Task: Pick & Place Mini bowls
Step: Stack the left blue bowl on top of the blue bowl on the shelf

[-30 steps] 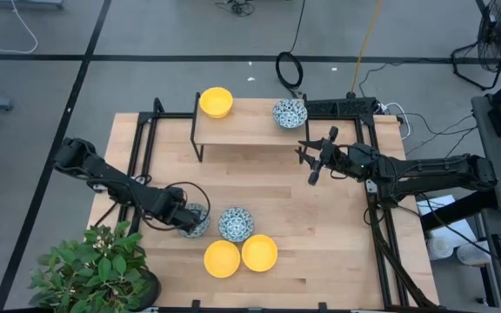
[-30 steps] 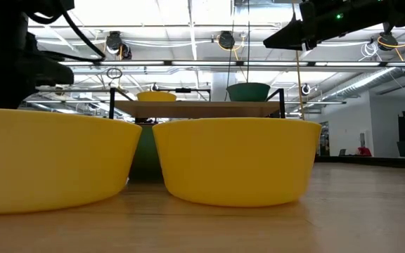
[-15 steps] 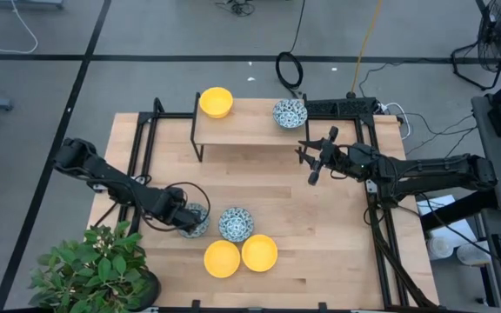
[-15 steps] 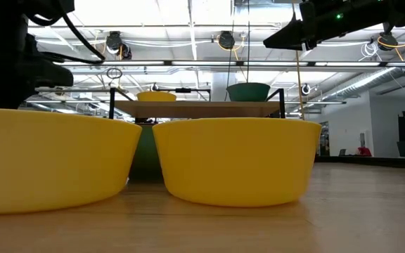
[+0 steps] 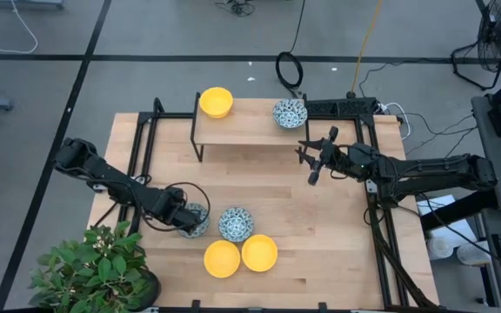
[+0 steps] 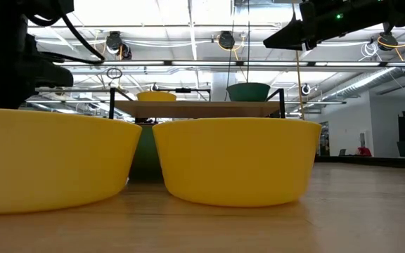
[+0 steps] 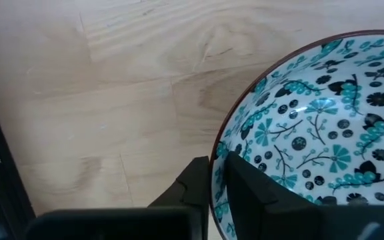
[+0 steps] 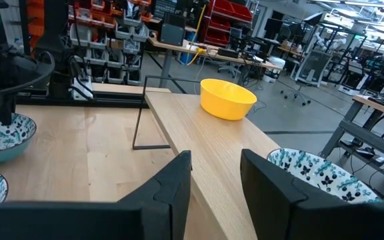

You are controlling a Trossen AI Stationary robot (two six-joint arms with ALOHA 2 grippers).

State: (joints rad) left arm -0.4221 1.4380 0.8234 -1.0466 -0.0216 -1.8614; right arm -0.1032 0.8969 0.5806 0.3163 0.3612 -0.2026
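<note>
left gripper [image 7: 217, 183] low at table [image 5: 320, 226] front-left, jaws pinching rim of patterned bowl [image 7: 325, 127]. 2nd patterned bowl [image 5: 235, 223] beside it, 2 yellow bowls [image 5: 241, 256] near. right gripper [image 5: 313, 159] hovers mid-table, jaws spread.

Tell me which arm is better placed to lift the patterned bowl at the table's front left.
Left. The left gripper already has its fingers astride the rim of that patterned bowl, one inside and one outside. The right gripper hangs open over the table's far right, near the shelf.
</note>
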